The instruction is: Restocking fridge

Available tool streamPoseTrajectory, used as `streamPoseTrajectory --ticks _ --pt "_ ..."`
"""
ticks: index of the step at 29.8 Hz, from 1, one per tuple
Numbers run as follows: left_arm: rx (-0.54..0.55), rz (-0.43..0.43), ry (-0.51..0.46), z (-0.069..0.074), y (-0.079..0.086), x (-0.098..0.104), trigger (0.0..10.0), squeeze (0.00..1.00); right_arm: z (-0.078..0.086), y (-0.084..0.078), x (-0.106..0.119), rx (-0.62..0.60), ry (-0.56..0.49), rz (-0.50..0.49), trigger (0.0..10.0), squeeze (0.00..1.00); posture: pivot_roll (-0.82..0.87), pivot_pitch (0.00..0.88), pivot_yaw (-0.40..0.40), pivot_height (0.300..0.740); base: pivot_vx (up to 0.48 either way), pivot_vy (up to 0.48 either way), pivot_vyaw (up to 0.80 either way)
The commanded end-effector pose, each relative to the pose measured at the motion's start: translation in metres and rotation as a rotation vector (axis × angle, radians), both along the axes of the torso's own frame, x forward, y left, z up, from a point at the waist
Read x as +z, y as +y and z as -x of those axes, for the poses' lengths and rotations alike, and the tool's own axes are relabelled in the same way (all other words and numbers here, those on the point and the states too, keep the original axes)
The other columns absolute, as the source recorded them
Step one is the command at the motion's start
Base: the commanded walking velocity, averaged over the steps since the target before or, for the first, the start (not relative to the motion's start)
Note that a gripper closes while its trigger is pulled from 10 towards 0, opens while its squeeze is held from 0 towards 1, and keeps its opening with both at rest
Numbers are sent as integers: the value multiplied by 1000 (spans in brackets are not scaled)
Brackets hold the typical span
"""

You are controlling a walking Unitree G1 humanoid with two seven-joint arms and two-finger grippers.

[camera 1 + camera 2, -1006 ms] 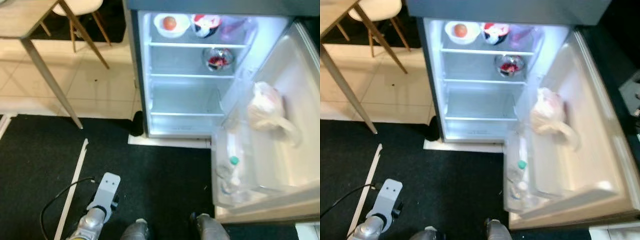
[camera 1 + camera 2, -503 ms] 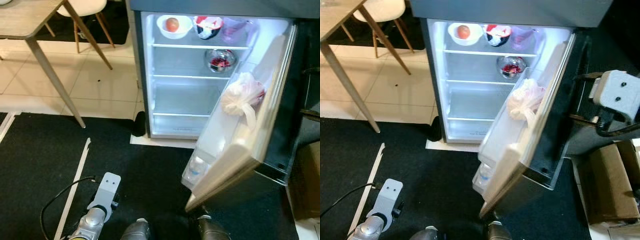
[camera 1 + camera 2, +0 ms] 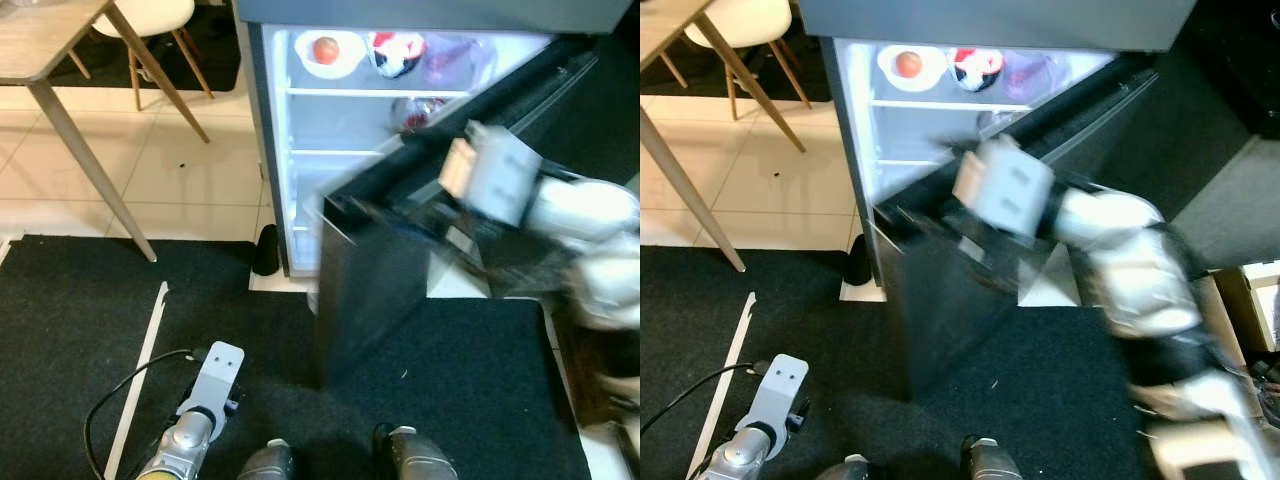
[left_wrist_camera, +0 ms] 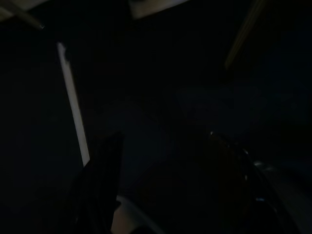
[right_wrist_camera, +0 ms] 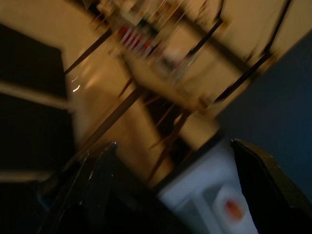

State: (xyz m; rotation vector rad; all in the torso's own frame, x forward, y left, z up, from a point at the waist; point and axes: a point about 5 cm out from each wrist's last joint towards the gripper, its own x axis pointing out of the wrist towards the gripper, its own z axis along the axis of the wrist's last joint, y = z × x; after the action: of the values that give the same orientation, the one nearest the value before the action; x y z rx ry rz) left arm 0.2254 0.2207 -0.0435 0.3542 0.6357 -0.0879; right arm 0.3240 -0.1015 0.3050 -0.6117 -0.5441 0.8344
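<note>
The fridge (image 3: pixel 270 150) stands lit inside, and everything here is placed against it. Its dark door (image 3: pixel 390 270) is swung most of the way across the opening, leaving a gap on the hinge-far side through which the shelves show. On the top shelf inside the fridge sit a white bowl (image 3: pixel 326 52) holding an orange-red fruit, a red-and-white container (image 3: pixel 397 52) just beside it, and a pale purple tub (image 3: pixel 452 58) further along; on the shelf below, a clear dish (image 3: pixel 412 113) with something red is partly hidden by the door's top edge.

The right arm (image 3: pixel 1120 250) reaches across to the outer face of the fridge door, its pale wrist block (image 3: pixel 1002 185) near the door's upper edge. The right gripper (image 5: pixel 170 195) has its two black fingers (image 5: pixel 92 185) spread wide apart with nothing between them; past them, blurred, lie the lit fridge interior and the white bowl with the fruit.

The left arm (image 3: pixel 190 430) hangs idle low in front of the fridge, over the black carpet (image 3: pixel 80 330). The left gripper (image 4: pixel 165 195) has its dark fingers apart, with nothing between them.

To the fridge's open side stand a wooden table (image 3: pixel 50 50) and a white chair (image 3: pixel 150 15) on pale floor tiles (image 3: pixel 180 170)
</note>
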Motion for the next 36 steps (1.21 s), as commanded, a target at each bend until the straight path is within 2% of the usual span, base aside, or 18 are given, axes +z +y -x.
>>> streamPoseTrajectory --ticks 1,4,6,12,16,17,18,20,24,25,26,28,30,31,32,34,35,36 --pt "18 -4 53 15 4 -9 10000 0 -7 -14 6 -120 -58 -62 10000 0 -47 183 -18 740 0 0 0" --pt "26 -8 67 22 7 -13 10000 0 -11 -31 17 -257 -143 -129 10000 0 -49 186 -21 740 0 0 0" --pt "26 -6 70 24 5 -14 10000 0 -11 -44 10 -300 -109 -103 10000 0 -55 189 -25 740 0 0 0" --pt "25 0 71 23 1 -15 10000 0 -10 -58 -12 -348 -51 -12 10000 0 -61 191 -31 740 0 0 0" --pt "26 5 69 22 -1 -14 10000 0 -13 -72 -48 -425 32 86 10000 0 -67 194 -32 740 0 0 0" --pt "26 5 69 22 -1 -14 10000 0 -13 -72 -48 -425 32 86 10000 0 -67 194 -32 740 0 0 0" --pt "28 7 68 22 -1 -14 10000 0 -16 -77 -67 -464 73 158 10000 0 -66 196 -34 740 0 0 0" --pt "30 8 68 22 0 -14 10000 0 -17 -82 -83 -494 120 209 10000 0 -65 196 -36 740 0 0 0" --pt "40 15 65 22 -1 -14 10000 0 -18 -88 -105 -530 233 193 10000 0 -64 196 -37 740 0 0 0" --pt "52 27 58 21 -1 -14 10000 0 -18 -92 -121 -566 325 107 10000 0 -61 195 -40 740 0 0 0" --pt "52 27 58 21 -1 -14 10000 0 -18 -92 -121 -566 325 107 10000 0 -61 195 -40 740 0 0 0" --pt "92 63 22 16 -2 -10 10000 0 -14 -97 -165 -662 545 -136 10000 0 -52 198 -41 740 0 0 0" --pt "106 82 -30 8 -3 -4 10000 0 -7 -96 -189 -726 666 -357 10000 0 -48 196 -41 740 0 0 0" --pt "105 86 -71 0 -5 3 10000 0 -5 -96 -192 -755 672 -426 10000 0 -48 197 -41 740 0 0 0" --pt "105 86 -71 0 -5 3 10000 0 -5 -96 -192 -755 672 -426 10000 0 -48 197 -41 740 0 0 0" --pt "90 90 -164 -17 -10 17 10000 0 -4 -99 -194 -812 662 -505 10000 0 -46 195 -41 740 0 0 0" --pt "90 90 -164 -17 -10 17 10000 0 -4 -99 -194 -812 662 -505 10000 0 -46 195 -41 740 0 0 0" --pt "72 96 -223 -29 -15 28 10000 0 -3 -102 -195 -854 650 -509 10000 0 -46 193 -41 740 0 0 0"
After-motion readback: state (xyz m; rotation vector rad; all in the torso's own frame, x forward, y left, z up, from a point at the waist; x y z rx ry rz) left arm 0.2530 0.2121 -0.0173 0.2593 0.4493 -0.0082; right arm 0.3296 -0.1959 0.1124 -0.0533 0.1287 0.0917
